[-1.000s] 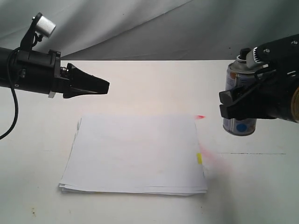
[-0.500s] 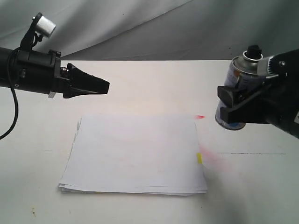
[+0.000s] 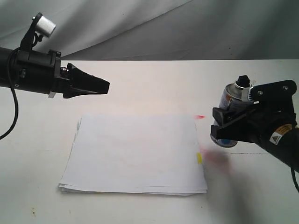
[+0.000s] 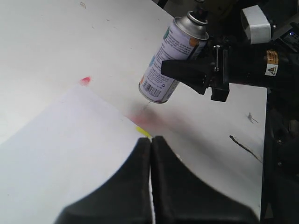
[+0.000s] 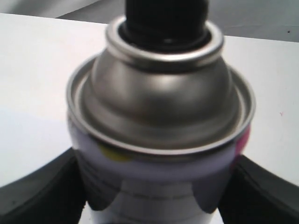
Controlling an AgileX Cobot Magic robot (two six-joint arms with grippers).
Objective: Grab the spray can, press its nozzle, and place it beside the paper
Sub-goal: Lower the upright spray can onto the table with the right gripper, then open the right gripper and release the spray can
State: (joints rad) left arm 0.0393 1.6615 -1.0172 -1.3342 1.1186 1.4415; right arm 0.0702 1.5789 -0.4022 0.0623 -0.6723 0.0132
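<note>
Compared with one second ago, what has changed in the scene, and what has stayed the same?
The right gripper, still clamped on the small silver spray can with a white dotted label, has carried it down and towards the stack of white paper; the can now leans. Nothing was released. The shut left gripper and the paper have not moved.

Tilted spray can [image 4: 160, 87] in right claw [image 4: 174, 64]

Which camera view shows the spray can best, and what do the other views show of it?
The left wrist view: the spray can shows from nozzle to base, tilted, with label and barcode. In the exterior view the right gripper covers its middle. The right wrist view shows only its domed top, close and blurred.
</note>
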